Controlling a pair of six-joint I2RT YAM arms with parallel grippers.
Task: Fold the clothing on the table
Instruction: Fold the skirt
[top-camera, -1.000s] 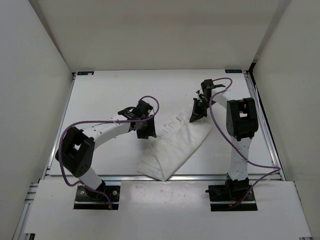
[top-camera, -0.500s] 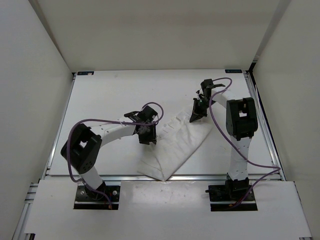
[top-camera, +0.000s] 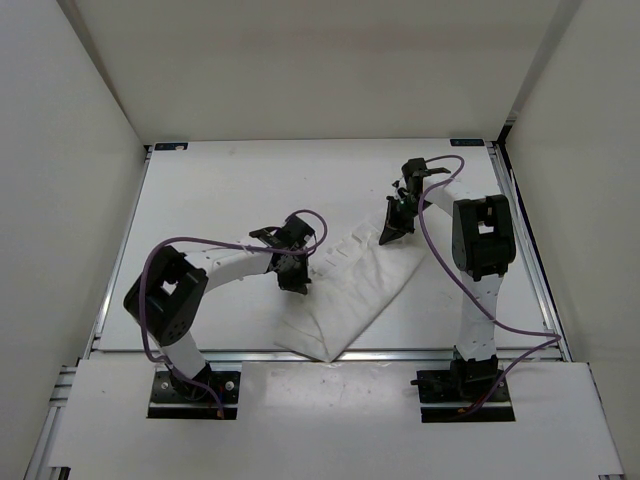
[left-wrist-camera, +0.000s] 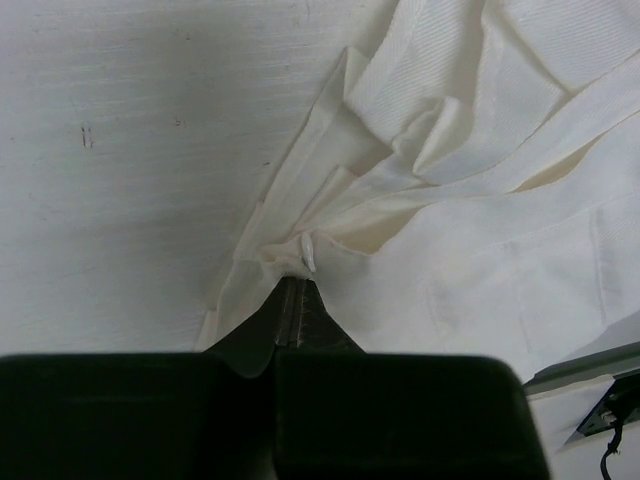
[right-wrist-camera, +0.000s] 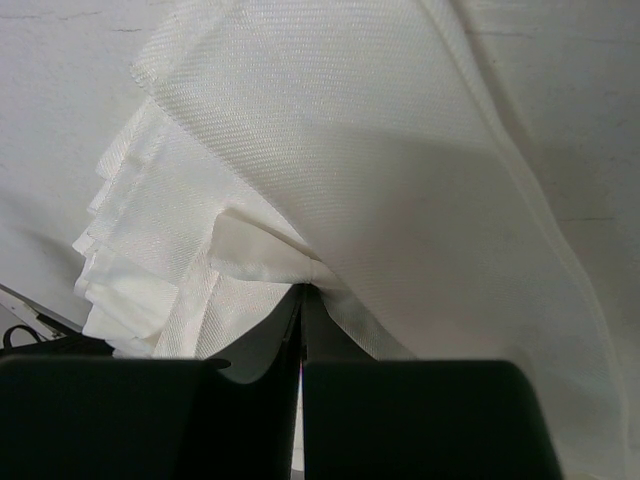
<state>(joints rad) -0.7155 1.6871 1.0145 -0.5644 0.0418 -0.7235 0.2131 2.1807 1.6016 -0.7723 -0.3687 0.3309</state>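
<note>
Lying crumpled as a slanted band on the counter (top-camera: 220, 190), from the near edge at six o'clock up toward two o'clock: the clothing (top-camera: 350, 290). Pinched at its nine o'clock edge by the left pincer (top-camera: 292, 282), pressed shut on a gathered fold. Pinched at its one o'clock corner by the right pincer (top-camera: 390, 235), likewise clamped on fabric. Gripped at opposite edges, probably for lifting and stretching flat before any fold. Not yet neatly folded.
</note>
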